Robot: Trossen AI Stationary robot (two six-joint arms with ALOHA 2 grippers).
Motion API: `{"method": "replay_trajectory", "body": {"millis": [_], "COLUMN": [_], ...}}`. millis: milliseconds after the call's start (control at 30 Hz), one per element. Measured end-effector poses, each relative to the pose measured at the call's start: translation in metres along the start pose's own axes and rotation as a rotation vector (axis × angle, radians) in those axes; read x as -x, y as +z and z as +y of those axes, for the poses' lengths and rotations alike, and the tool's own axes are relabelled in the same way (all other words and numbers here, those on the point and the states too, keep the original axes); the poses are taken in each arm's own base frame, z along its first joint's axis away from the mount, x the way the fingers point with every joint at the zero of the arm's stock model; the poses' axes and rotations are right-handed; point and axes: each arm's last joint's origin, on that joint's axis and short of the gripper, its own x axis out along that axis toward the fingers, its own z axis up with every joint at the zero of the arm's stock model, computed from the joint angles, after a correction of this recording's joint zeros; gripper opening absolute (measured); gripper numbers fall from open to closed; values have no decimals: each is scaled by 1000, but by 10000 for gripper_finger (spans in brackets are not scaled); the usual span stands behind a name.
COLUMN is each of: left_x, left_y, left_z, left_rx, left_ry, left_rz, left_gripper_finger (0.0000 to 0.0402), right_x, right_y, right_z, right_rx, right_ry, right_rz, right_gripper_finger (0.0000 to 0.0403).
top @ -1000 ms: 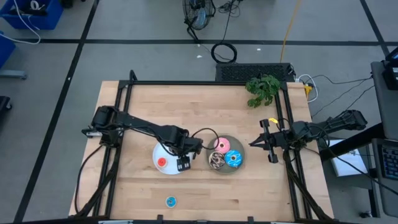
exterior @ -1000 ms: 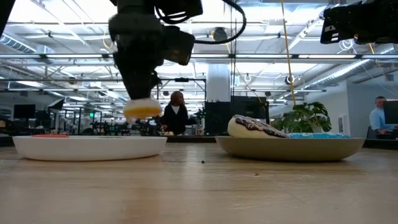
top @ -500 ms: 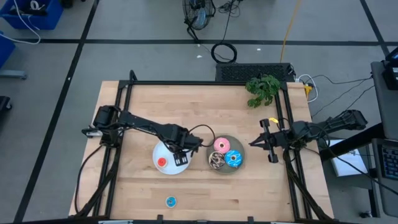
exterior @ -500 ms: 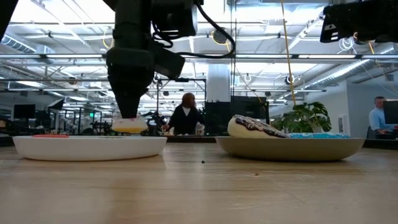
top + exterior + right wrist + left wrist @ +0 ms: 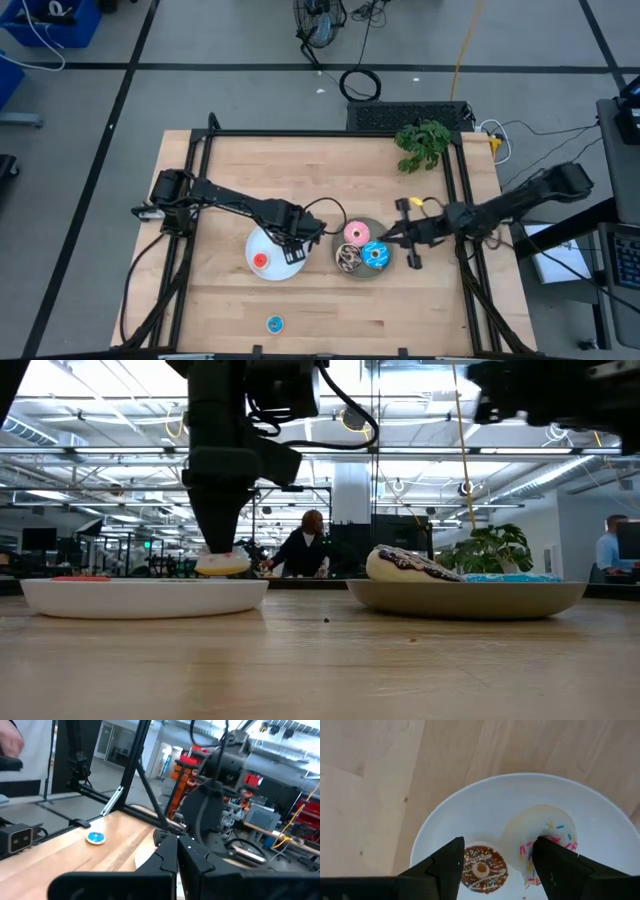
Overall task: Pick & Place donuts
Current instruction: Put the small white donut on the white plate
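The left gripper (image 5: 495,865) hangs low over the white plate (image 5: 262,244) near the middle of the wooden counter (image 5: 300,170), its two dark fingers (image 5: 447,862) spread apart. Between them, seen from the left wrist, a tiny brown donut (image 5: 482,868) with coloured sprinkles lies flat on the plate just beside one finger, and a white donut (image 5: 540,842) with sprinkles lies against the other finger, partly covered by its tip; whether that finger presses it cannot be told. In the low view the white donut (image 5: 222,564) shows as a pale ring right under the gripper's tip, at the plate's rim level. A small red donut (image 5: 260,262) lies on the same plate, apart from the fingers. Just beside it stands a grey plate (image 5: 352,271), shallow and round, holding a glossy pink donut (image 5: 355,234), a blue donut (image 5: 375,254) and a brown sprinkled donut (image 5: 347,259), all touching one another. A tiny blue donut (image 5: 274,323) lies alone on the bare wood near the counter's front edge, well apart from both plates. The right gripper (image 5: 402,238) reaches in over the grey plate's edge beside the blue donut; its fingers look pressed together in the right wrist view. A leafy green plant (image 5: 424,143) lies at the far corner.
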Motion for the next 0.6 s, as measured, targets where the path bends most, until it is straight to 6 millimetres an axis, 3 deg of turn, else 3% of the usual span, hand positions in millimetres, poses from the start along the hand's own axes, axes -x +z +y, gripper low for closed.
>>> {"method": "replay_trajectory", "body": {"millis": [233, 367, 600], "left_x": [0, -4, -14], "left_y": [-1, -5, -16], "left_z": [-4, -12, -12], "left_rx": [8, -17, -32], "left_ry": [-37, -45, 10], "left_rz": [9, -15, 11], "left_gripper_finger": [230, 230, 230], "right_x": [-81, -111, -151], "right_y": [-18, -28, -54], "right_z": [11, 24, 36], "right_rx": [24, 22, -7], "right_ry": [-51, -24, -44], "right_rz": [163, 137, 243], "right_gripper_finger": [0, 0, 0]}}
